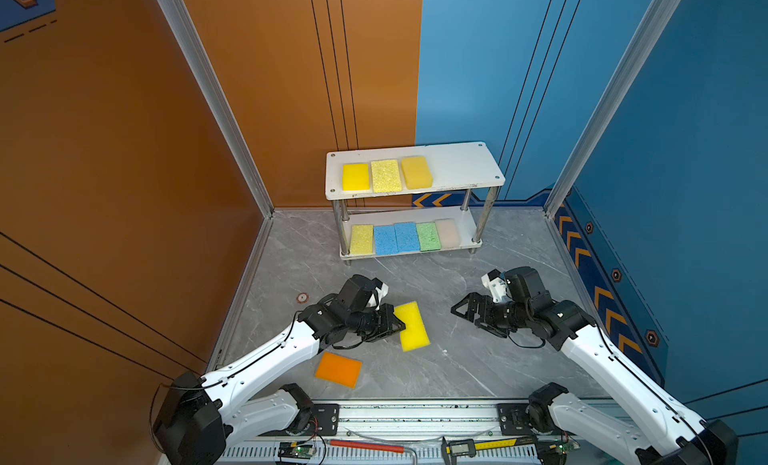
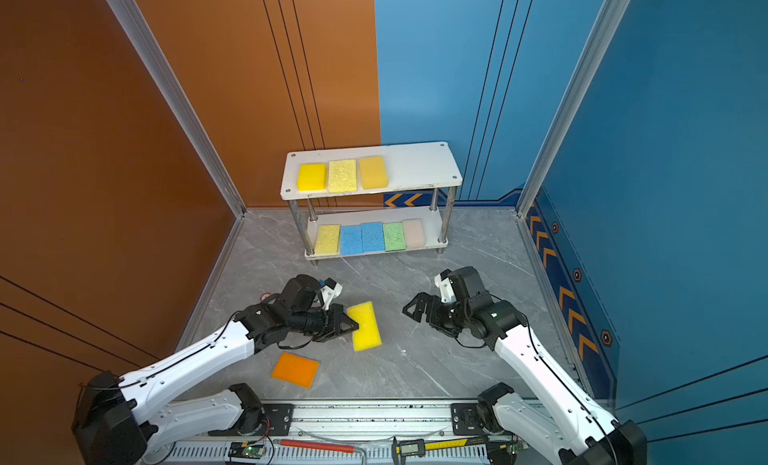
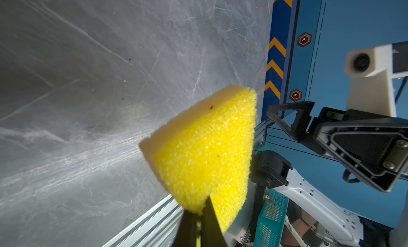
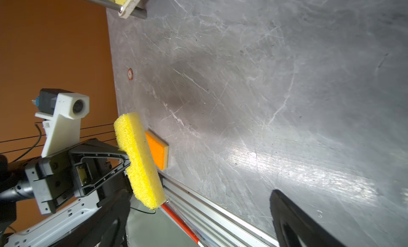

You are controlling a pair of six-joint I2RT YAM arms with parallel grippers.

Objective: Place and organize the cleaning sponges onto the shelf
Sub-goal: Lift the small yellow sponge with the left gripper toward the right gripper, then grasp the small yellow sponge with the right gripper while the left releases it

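Observation:
My left gripper (image 1: pixel 398 326) is shut on one long edge of a porous yellow sponge (image 1: pixel 411 326) and holds it off the grey floor; in the left wrist view the sponge (image 3: pixel 205 151) is pinched between the black fingers (image 3: pixel 212 221). An orange sponge (image 1: pixel 338 369) lies flat on the floor below the left arm. My right gripper (image 1: pixel 463 316) hangs open and empty to the right of the held sponge. The shelf (image 1: pixel 461 167) at the back carries three yellow sponges (image 1: pixel 386 176) on its top board. Its lower board holds yellow, two blue (image 1: pixel 397 238), green and beige ones.
An aluminium rail (image 1: pixel 415 413) runs along the front edge, with a red-handled tool (image 1: pixel 365 446) and a caliper (image 1: pixel 461 446) in front of it. Orange and blue walls close in the floor on three sides. The top board's right half (image 2: pixel 419 167) is bare.

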